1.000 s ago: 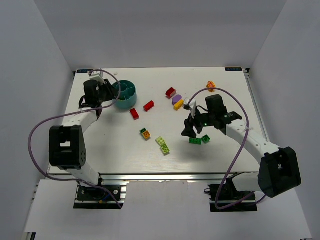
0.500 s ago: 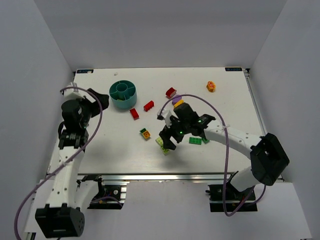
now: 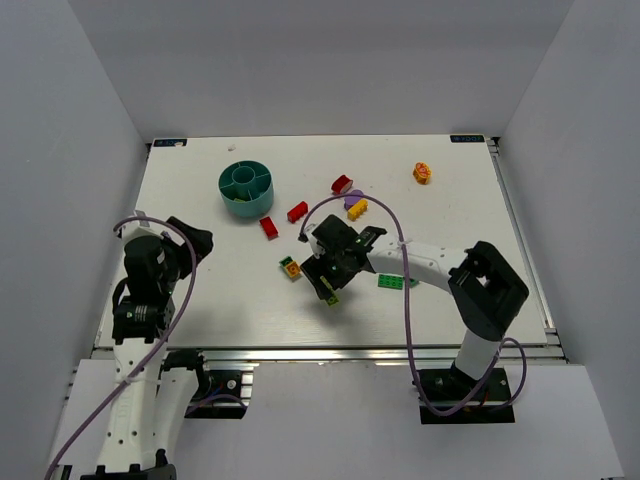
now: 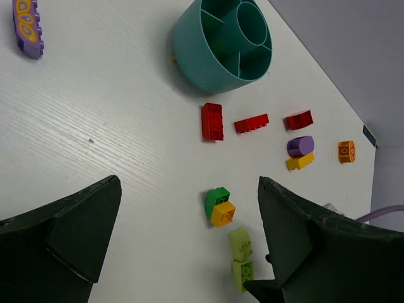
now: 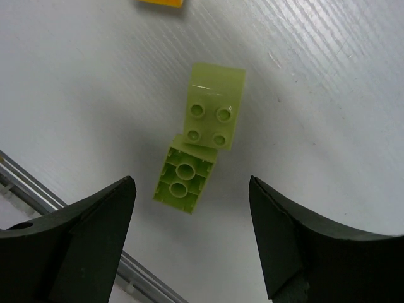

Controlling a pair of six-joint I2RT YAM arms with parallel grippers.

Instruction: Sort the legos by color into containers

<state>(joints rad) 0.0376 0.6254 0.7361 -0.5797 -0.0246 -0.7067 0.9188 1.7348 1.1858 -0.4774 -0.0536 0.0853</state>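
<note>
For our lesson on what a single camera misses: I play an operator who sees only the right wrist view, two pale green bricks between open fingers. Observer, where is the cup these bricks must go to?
Observer: The teal cup stands at the far left of the table, well away from the right gripper.
Operator: What lies between me and it?
Observer: Three red bricks lie loose on the table, just to the cup's right.
Operator: Is the other arm in my way?
Observer: No. The left gripper is open, holds nothing and hangs over the near left of the table.
</note>
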